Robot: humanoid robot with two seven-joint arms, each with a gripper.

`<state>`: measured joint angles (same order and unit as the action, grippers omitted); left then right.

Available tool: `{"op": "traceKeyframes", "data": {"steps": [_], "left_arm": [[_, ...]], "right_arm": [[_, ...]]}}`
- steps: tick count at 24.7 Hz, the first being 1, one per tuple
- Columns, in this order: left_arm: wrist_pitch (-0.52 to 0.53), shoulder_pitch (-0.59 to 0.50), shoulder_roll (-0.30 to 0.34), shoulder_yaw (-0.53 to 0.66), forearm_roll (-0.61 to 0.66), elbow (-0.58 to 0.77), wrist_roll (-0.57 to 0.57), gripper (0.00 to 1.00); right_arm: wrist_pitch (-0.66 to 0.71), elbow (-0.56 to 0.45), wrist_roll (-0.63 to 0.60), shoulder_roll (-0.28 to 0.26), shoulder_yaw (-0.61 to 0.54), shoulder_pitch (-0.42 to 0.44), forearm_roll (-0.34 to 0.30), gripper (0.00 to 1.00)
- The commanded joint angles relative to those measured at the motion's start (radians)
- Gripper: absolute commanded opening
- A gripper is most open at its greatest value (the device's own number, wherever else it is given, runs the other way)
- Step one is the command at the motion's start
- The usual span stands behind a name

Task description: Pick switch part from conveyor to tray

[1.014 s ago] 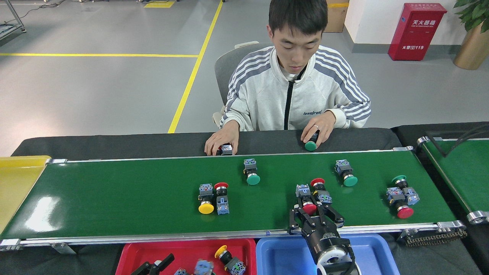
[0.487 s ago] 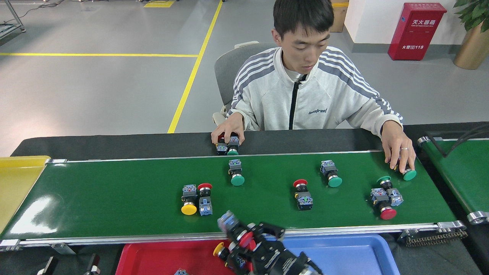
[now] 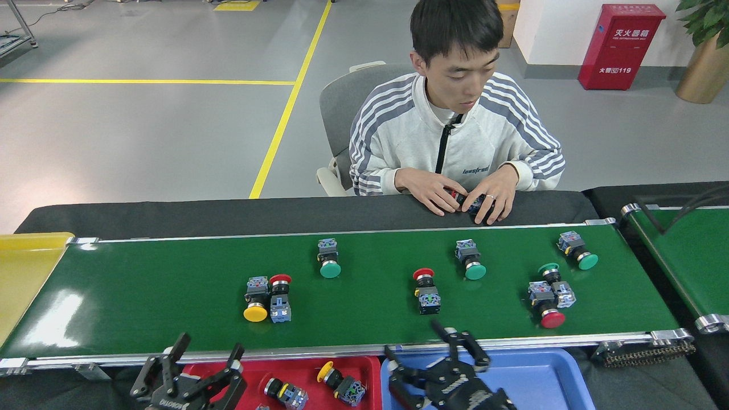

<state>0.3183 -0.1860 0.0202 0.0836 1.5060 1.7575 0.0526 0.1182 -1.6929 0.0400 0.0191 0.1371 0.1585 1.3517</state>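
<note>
Both grippers spread and empty, left gripper (image 3: 196, 373) over red tray (image 3: 370, 367), right gripper (image 3: 435, 356) over blue tray (image 3: 541, 370). Push-button switches (image 3: 267, 299) spaced along conveyor (image 3: 142, 285); two switch parts (image 3: 342, 387) lying in red tray; nearest red-capped switch (image 3: 426, 290) likely next.

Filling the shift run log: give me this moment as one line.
left gripper open by red tray | right gripper open, empty, over blue tray | switch parts on conveyor

Grey polished floor (image 3: 142, 131) crossed by yellow lines (image 3: 287, 108). Red fire-extinguisher cabinet (image 3: 619, 45) marked 119 against a white wall (image 3: 561, 28). Potted plant in a brass-coloured pot (image 3: 703, 65) at far right. Grey office chair (image 3: 342, 108) behind a black-covered table (image 3: 171, 216).
</note>
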Motion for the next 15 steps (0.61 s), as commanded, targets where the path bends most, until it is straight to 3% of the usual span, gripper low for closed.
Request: {"op": "traceKeyframes", "data": {"steps": [1,8,15], "left_arm": [[-0.057,0.025,-0.002,-0.033,0.011,-0.009,0.023,0.99],[-0.102,0.143,0.004,-0.034,0.013,-0.145,0.024,0.99],[-0.107,0.188,0.01,-0.03,0.013,-0.237,0.024,0.99]], "right_arm": [[-0.04,-0.016,-0.035,0.007,-0.066,0.022,-0.019,1.0],[-0.196,-0.004,-0.028,-0.002,-0.094,0.021,-0.008,1.0],[-0.209,0.075,0.026,-0.01,-0.048,-0.057,0.064,1.0]]}}
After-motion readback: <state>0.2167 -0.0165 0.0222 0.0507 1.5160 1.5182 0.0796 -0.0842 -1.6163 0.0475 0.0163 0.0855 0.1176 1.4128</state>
